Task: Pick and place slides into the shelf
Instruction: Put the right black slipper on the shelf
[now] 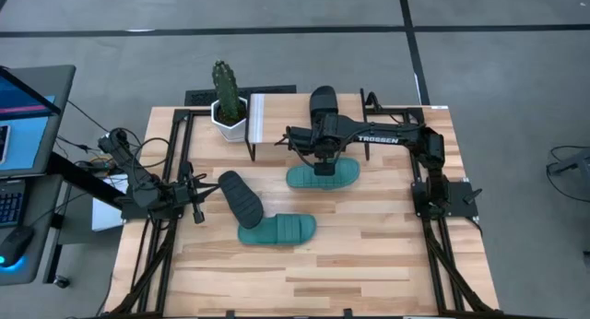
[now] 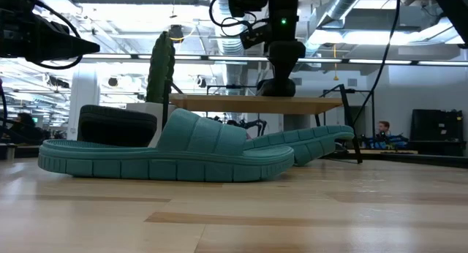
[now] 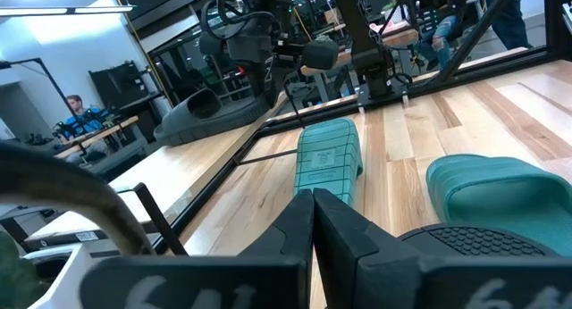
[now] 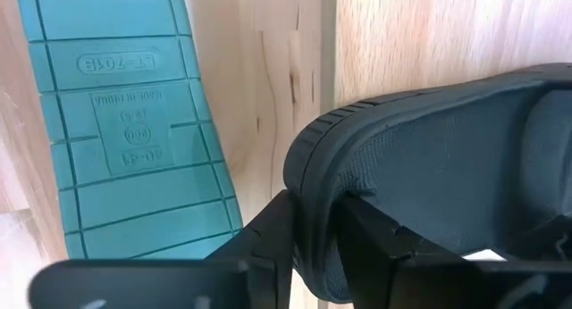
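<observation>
The right gripper (image 1: 322,146) is over the back of the table, at the front edge of the shelf (image 1: 277,116), and its fingers (image 4: 268,233) are clamped on the rim of a black slide (image 1: 324,105). The right wrist view shows that rim pinched between the two dark fingers, with the light wood of the shelf board behind it. From above, this black slide lies on the shelf's top board, its far end pointing away from the table's middle.

Just below the gripper in the high view, a teal slide (image 1: 322,176) lies sole-up on the table, right in front of the shelf; its ribbed underside with moulded lettering fills part of the right wrist view (image 4: 134,121).

Nearer the middle of the table, a second teal slide (image 1: 277,230) lies flat, strap up. A second black slide (image 1: 241,196) lies tilted across its end, touching it. In the low view the near teal slide (image 2: 168,152) spans the foreground, with the black one (image 2: 117,126) behind its heel.

The left gripper (image 1: 195,197) waits at the table's left side, close to the second black slide, its fingers (image 3: 308,224) pressed together on nothing.

A potted cactus (image 1: 226,100) stands at the shelf's left end.
</observation>
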You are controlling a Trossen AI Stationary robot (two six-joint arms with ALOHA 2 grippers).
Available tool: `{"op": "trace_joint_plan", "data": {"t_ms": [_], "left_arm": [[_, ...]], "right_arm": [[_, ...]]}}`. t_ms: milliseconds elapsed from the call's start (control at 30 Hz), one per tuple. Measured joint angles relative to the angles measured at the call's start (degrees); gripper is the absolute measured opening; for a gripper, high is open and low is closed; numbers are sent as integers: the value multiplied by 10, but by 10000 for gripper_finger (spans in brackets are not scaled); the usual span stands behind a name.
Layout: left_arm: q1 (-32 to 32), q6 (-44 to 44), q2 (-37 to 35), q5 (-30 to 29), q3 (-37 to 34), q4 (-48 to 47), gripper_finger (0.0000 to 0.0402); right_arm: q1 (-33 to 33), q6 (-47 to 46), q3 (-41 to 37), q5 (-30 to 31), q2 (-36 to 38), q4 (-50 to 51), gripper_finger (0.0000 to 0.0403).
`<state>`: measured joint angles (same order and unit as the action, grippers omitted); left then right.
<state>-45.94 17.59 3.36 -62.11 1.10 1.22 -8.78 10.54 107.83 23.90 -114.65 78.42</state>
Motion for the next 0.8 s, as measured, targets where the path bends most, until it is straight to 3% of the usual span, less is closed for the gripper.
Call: {"op": "trace_joint_plan", "data": {"t_ms": [267,800], "left_arm": [[0,0,0,0,0,0,0],[0,0,0,0,0,0,0]], "right_arm": [[0,4,0,-1,0,-1,103],[11,6,0,0,0,23,204]]}}
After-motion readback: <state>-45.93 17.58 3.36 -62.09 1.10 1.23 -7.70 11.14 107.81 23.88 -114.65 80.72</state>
